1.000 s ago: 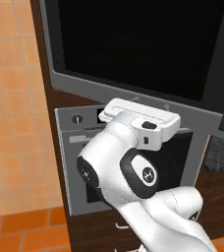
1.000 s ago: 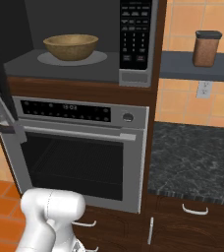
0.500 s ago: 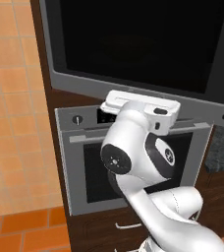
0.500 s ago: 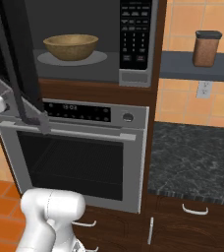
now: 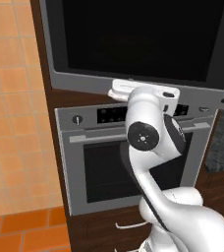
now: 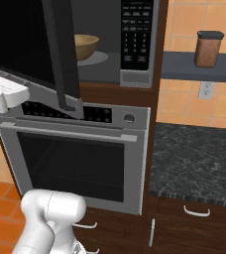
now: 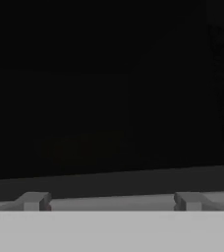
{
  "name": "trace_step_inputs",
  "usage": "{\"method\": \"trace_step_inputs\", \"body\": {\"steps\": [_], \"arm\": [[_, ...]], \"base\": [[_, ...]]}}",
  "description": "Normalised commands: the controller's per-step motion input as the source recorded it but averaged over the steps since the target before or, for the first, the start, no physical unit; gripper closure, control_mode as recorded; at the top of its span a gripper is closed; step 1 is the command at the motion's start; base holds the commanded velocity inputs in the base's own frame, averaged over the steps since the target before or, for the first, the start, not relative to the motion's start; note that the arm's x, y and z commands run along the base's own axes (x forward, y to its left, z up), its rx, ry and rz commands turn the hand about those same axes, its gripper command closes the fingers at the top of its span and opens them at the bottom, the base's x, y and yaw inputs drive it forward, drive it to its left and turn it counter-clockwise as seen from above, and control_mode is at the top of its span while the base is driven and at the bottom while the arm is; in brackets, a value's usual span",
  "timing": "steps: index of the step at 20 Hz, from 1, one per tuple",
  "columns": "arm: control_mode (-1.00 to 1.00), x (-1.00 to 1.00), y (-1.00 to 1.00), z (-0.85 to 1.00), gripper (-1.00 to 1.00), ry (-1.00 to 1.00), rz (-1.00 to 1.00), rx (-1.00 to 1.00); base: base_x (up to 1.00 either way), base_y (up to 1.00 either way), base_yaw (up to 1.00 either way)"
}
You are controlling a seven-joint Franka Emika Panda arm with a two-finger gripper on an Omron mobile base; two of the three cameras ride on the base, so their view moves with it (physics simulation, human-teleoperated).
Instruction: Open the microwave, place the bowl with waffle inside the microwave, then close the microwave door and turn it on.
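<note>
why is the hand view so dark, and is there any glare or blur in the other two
Hand view: nearly black because the camera faces the microwave door close up; the fingertips look soft. Left base view: the door glass is flat black, without glare. Right base view: evenly lit and sharp, bowl and keypad readable.

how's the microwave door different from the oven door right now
The microwave door is swung out, partly hiding the bowl; the oven door is shut. The microwave door carries a dark vertical bar handle; the oven door has a silver horizontal handle. The microwave door's glass is black; the oven door's window shows racks. Both have silver-grey frames.
</note>
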Motion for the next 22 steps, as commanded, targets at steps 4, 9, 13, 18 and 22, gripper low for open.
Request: {"method": "trace_step_inputs", "body": {"steps": [4,9,13,18,22], "arm": [[-1.00,0.46,0.00,0.02,-1.00,0.04,0.12,0.01],[-1.00,0.46,-0.01,0.04,-1.00,0.04,0.11,0.02],[-1.00,0.47,-0.03,0.06,-1.00,0.04,0.11,0.03],[-1.00,0.48,-0.01,0.06,-1.00,0.04,0.10,0.03],[-1.00,0.47,-0.02,0.08,-1.00,0.05,0.10,0.04]], "base": [[0.00,0.00,0.00],[0.00,0.00,0.00],[0.00,0.00,0.00],[0.00,0.00,0.00],[0.00,0.00,0.00]]}}
